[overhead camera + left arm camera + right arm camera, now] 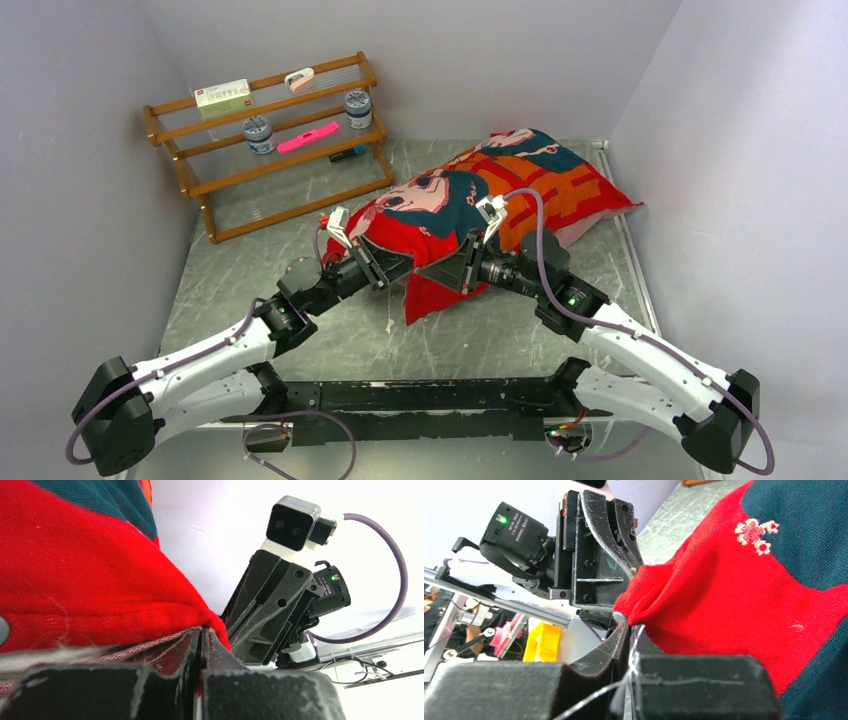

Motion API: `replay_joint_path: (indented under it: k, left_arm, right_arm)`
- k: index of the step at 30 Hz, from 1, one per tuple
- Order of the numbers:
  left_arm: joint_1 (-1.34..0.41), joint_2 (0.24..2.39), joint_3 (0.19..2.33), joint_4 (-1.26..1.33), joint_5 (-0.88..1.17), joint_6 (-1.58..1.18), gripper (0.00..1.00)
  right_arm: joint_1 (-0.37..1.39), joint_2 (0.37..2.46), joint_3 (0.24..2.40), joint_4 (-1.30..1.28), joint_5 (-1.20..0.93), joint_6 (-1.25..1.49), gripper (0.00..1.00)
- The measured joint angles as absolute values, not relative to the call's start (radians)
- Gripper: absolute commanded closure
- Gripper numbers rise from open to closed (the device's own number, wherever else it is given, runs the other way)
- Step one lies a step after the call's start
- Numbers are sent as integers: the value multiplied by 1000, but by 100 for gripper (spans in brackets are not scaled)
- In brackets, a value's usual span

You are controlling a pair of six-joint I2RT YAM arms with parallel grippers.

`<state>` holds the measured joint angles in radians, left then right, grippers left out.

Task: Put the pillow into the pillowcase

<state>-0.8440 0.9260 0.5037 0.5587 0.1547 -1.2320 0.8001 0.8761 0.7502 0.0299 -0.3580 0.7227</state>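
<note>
- The grey marbled bench [330, 340] sits between pale walls [90, 120]. A wooden rack [290, 163] stands at its far left, carrying jars [258, 133], a box [222, 96] and a pink pen [308, 137].
- The pillowcase [520, 185] lies plump across the bench's middle and right, its red near corner reaching towards me.
- From above, my left pincer [400, 266] and right pincer [428, 270] meet at that corner, tips nearly touching.
- Only my wrist views show the grips: each pincer is pinched narrowly on the red hem. The left view also shows paler lining beneath.
- A pale strip shows under the case's right edge; whether it is the pillow or lining, I cannot tell.
</note>
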Motion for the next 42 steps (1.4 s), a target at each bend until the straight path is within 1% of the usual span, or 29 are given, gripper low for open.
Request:
replay_joint_path:
  k: [6, 18, 28, 36, 42]
  left_arm:
    - [-843, 922, 486, 572, 156, -1251, 95]
    - [-844, 860, 483, 556, 161, -1268, 95]
    - [-842, 861, 464, 590, 165, -1303, 95]
    - [-839, 854, 457, 609, 163, -1306, 95]
    - [-837, 855, 453, 618, 162, -1319, 95]
  right_arm:
    - [801, 868, 709, 80, -371, 746, 100]
    - [800, 785, 648, 83, -324, 752, 100]
    - [800, 804, 642, 102, -326, 755, 100]
    - [800, 812, 609, 216, -350, 806, 100]
    - [800, 829, 604, 237, -350, 822, 100]
